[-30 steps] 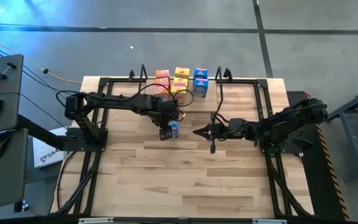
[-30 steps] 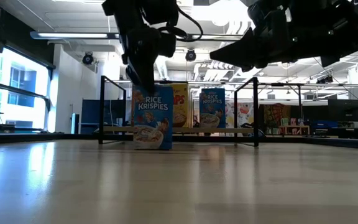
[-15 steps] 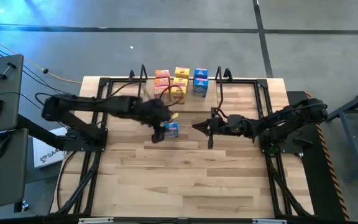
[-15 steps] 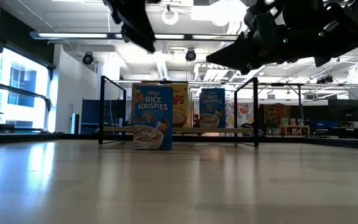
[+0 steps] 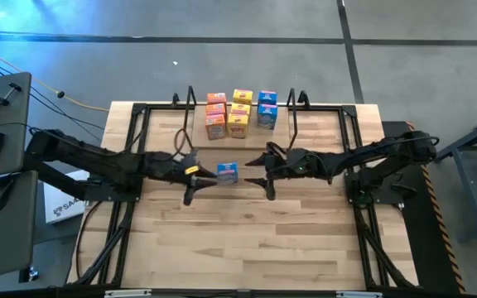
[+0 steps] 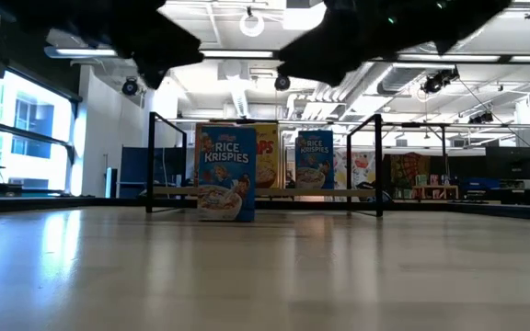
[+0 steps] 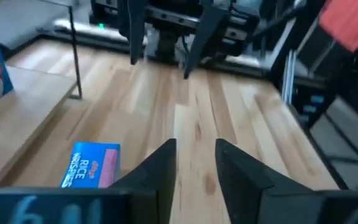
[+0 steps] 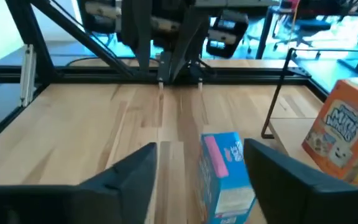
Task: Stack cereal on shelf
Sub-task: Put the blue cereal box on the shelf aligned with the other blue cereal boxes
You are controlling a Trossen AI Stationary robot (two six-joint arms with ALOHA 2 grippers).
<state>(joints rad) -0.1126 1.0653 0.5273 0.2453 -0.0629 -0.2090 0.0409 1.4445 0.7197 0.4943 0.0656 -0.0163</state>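
A blue cereal box point(image 5: 227, 171) stands upright on the tabletop point(image 6: 225, 173), just in front of the shelf point(image 6: 283, 193). Several more cereal boxes point(image 5: 238, 112), orange, yellow and blue, stand on the shelf board at the far middle. My left gripper point(image 5: 205, 180) hovers left of the blue box, which shows beside its fingers point(image 7: 92, 165); the fingers stand a little apart with nothing between them point(image 7: 196, 146). My right gripper point(image 5: 253, 171) is wide open just right of the box, whose near end point(image 8: 225, 174) shows between its fingers without touching them.
Black wire uprights point(image 6: 378, 165) stand at both ends of the shelf. An orange box point(image 8: 340, 134) stands on the shelf near the right gripper. Black frame rails point(image 5: 131, 165) run along the table's left and right sides. Bare wood point(image 5: 238, 240) lies toward the near edge.
My left gripper has lifted off the blue box's top and drawn back toward the table's left edge. The box has stayed upright in place. My right gripper has moved toward the box and opened.
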